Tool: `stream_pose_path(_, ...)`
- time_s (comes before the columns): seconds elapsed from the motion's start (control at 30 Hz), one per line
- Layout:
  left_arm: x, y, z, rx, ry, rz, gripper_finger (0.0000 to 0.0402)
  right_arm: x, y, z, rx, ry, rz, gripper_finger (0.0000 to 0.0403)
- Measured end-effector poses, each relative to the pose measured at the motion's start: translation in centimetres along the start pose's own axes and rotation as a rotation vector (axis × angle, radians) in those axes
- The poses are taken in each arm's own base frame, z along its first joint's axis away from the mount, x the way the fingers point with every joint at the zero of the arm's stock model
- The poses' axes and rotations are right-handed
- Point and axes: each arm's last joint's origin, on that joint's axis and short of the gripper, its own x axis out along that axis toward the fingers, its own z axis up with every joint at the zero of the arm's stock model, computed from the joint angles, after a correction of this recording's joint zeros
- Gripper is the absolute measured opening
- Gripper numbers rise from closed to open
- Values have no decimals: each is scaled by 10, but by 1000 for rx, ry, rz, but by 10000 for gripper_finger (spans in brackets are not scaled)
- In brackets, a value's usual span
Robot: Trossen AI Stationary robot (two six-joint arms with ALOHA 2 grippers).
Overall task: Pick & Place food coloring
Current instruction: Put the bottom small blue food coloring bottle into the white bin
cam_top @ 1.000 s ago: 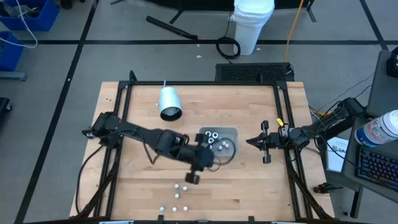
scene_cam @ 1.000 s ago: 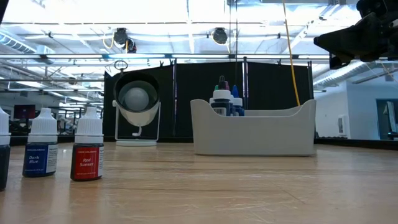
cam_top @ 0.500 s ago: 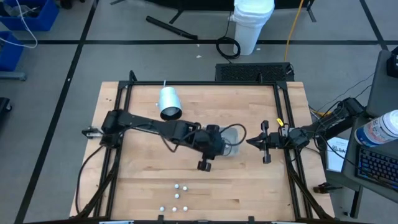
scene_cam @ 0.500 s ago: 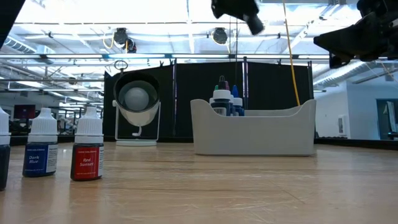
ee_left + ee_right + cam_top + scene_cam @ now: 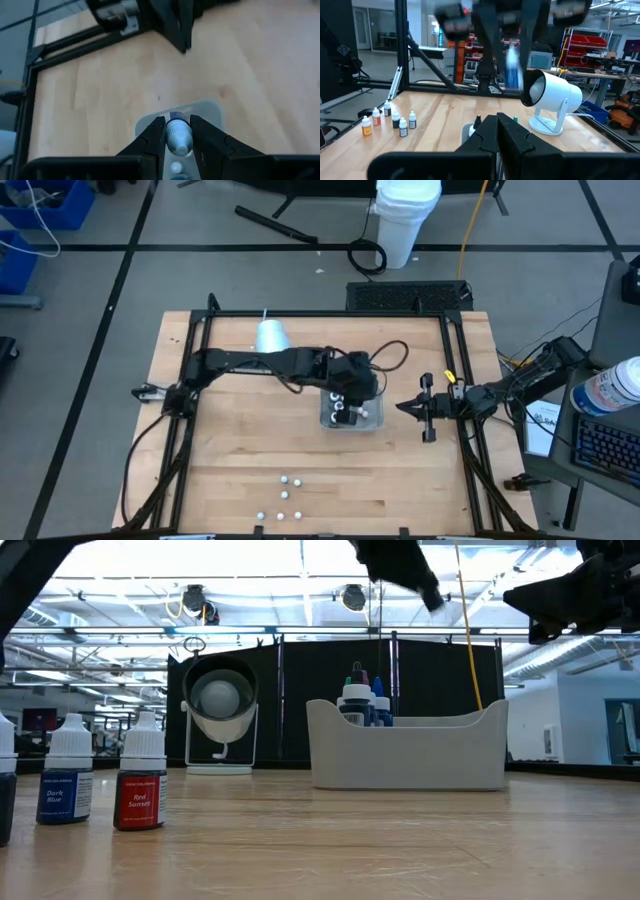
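My left gripper is shut on one blue food coloring bottle and hangs over the grey tray, which stands right of the table's middle. In the right wrist view the gripper and its bottle show blurred. A few bottles stand upright in the tray. Several more bottles stand on their bases near the table's front edge, two of them close in the low view. My right gripper waits shut and level at the table's right side. My left gripper pinches the bottle's white upper part between its two fingers. The blue body reaches out past the fingertips. The fingers slant down from the table's left side. The bottle is lifted clear, above the tray.
A big white cylinder on a stand lies left of the tray toward the far edge, close under my left arm. Black frame rails run along the table's far, left and right sides. Bare wood lies between the tray and the front bottles.
My left gripper has carried the bottle from above the front bottles toward the table's far edge and a little to the right, and now hangs over the tray. The bottle stays between the fingers, clear of the table.
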Motion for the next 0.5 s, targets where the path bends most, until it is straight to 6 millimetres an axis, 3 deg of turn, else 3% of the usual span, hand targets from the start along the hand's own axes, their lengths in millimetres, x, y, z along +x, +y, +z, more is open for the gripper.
stream_pose_path(0.3, 64, 8, -32, 174, 130, -28, 81, 1, 1, -4, 36, 32, 3, 2)
stream_pose_path(0.5, 85, 13, -45, 186, 157, -37, 81, 1, 2, -8, 55, 75, 6, 2)
